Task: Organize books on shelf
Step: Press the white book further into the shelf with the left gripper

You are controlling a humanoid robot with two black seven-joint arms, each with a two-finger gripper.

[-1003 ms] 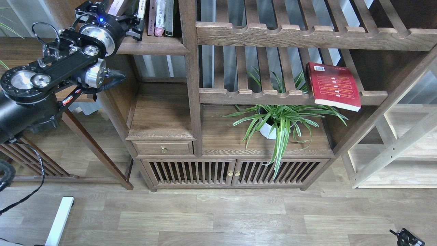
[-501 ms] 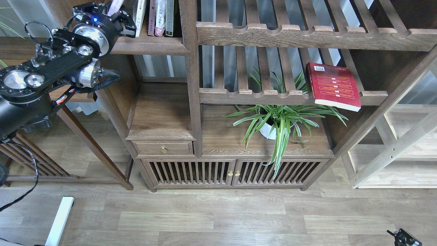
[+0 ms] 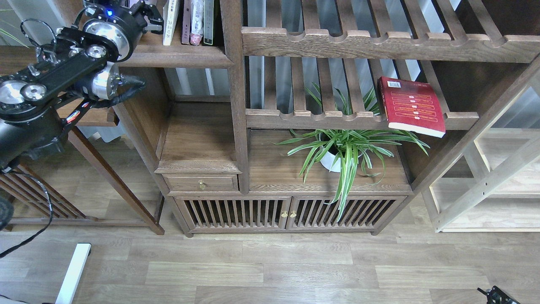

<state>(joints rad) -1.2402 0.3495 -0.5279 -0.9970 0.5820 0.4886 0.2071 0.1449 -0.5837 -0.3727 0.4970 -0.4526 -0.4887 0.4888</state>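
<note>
The shelf [image 3: 181, 54] is the dark board at the top left. Several books stand on it: a white one [image 3: 170, 21] leaning right, then darker and pink spines [image 3: 196, 21] against the post. A sliver of a pale lavender book [image 3: 136, 3] shows at the frame's top edge, behind my left gripper [image 3: 151, 14]. The gripper sits just left of the white book, apart from it; its dark fingers are cut off by the frame's edge. The red book [image 3: 411, 105] lies flat on a slatted rack at the right. My right gripper [image 3: 498, 295] is a small dark shape in the bottom right corner.
A potted spider plant [image 3: 344, 147] stands on the cabinet top under the slatted rack [image 3: 320, 118]. A thick post [image 3: 234, 84] bounds the shelf on the right. A pale wooden rack [image 3: 485, 185] stands at the far right. A drawer [image 3: 201, 183] and slatted doors sit below.
My left arm and gripper have drawn back to the left and upward, away from the white book, which now shows in full. The red book has not moved.
</note>
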